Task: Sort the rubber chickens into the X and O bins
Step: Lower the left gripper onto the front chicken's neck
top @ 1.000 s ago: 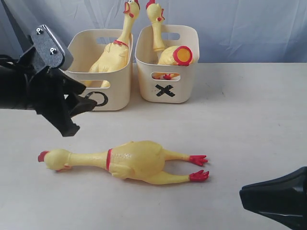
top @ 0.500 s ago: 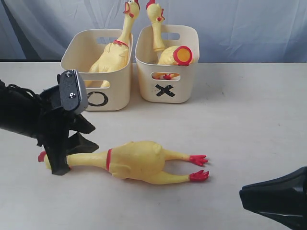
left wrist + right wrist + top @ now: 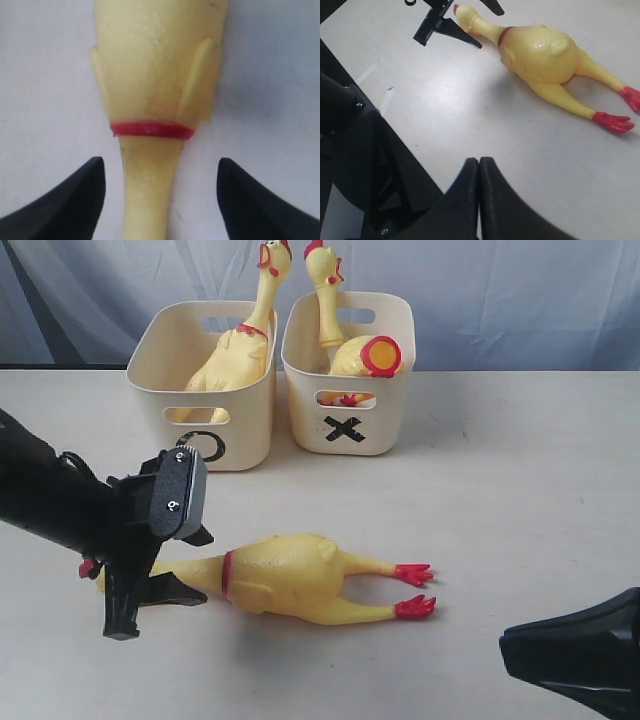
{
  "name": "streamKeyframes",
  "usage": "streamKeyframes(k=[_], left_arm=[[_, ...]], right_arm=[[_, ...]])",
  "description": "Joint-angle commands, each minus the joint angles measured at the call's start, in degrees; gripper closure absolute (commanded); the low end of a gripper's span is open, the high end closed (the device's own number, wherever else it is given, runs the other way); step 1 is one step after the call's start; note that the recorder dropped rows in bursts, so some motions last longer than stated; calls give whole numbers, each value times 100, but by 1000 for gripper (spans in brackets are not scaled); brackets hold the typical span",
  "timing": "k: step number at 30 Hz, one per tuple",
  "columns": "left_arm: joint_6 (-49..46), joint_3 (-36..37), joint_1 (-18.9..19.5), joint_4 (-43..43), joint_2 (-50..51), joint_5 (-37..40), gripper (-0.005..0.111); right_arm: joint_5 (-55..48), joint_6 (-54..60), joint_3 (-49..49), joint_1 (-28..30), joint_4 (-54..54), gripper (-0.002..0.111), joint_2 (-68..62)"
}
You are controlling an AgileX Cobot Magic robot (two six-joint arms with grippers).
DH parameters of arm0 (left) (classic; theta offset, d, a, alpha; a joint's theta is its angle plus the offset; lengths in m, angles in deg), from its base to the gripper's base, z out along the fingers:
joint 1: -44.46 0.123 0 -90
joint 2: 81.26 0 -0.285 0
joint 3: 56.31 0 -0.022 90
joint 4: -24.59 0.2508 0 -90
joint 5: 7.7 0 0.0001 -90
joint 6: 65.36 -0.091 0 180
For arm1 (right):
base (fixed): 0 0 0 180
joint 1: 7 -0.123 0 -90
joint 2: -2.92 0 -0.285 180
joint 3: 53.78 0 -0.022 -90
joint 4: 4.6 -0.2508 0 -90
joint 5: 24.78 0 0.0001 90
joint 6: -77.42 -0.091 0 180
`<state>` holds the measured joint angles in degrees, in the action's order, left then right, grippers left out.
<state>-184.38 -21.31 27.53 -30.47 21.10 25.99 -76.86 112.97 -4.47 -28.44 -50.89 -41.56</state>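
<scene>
Lowered since a second ago: left end effector [image 3: 155, 605], jaws spreading wide, is straddling the neck of the rubber chicken [image 3: 285, 575] (lying on the bench [image 3: 500, 490], 6 o'clock of the O bin [image 3: 250, 440]); right end effector [image 3: 479, 165] is resting closed.

A robotics lab test bench: a plain off-white tabletop [image 3: 520, 490], a wrinkled grey-blue cloth backdrop [image 3: 500, 300] hung behind that tabletop, and a black robot arm [image 3: 40, 502] above it.

a pale, matte table [image 3: 520, 490] carries three things: one long yellow rubber chicken [image 3: 285, 575] lying flat near the front, red feet pointing right, and two cream tubs side by side behind it, the o bin [image 3: 252, 425] left of the x bin [image 3: 390, 420].
</scene>
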Motion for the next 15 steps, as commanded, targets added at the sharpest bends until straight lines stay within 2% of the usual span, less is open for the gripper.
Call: streamKeyframes(k=[1, 11, 15], left_arm=[[-1, 8, -31, -144, 167, -118, 45], [-290, 8, -31, -258, 557, -314, 47], [-291, 8, -31, -444, 611, -431, 58]], right_arm=[[27, 44, 21, 11, -29, 109, 37], [27, 44, 21, 11, -29, 109, 37], [27, 44, 21, 11, -29, 109, 37]])
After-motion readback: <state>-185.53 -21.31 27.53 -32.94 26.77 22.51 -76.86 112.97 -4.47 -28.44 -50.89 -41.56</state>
